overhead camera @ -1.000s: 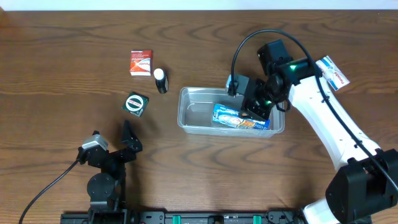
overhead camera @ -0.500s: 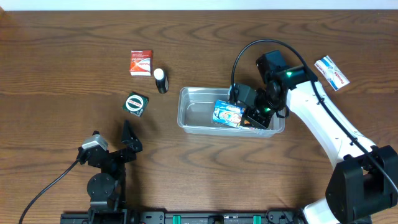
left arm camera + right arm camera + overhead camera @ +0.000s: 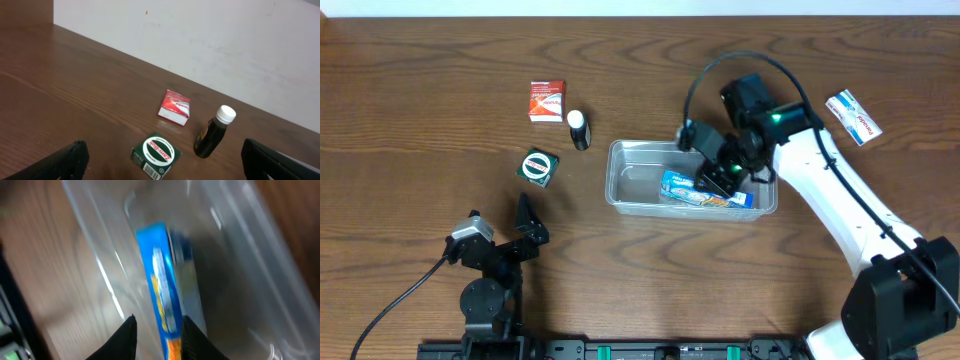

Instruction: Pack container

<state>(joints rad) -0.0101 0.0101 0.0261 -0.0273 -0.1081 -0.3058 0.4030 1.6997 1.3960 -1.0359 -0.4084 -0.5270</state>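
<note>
The clear plastic container [image 3: 618, 192] stands mid-table and fills the right wrist view [image 3: 260, 235]. A blue and orange box [image 3: 692, 191] lies inside it along the near wall. My right gripper [image 3: 718, 178] hovers above the container, over that box. In the blurred right wrist view the box [image 3: 162, 290] sits between the fingers [image 3: 159, 337], close to the right finger with a gap on the left; the jaws look open. My left gripper [image 3: 500, 222] is open and empty near the front left [image 3: 163, 152].
Left of the container are a red box [image 3: 547, 101] [image 3: 175, 106], a dark bottle with a white cap [image 3: 579, 130] [image 3: 212, 132] and a green Zam-Buk box [image 3: 537, 166] [image 3: 156, 154]. A white packet [image 3: 853, 116] lies at the far right.
Half a second ago the blue box was tipped up at the container's middle; now it lies flat again. The right gripper has shifted slightly left. The left arm has not moved.
</note>
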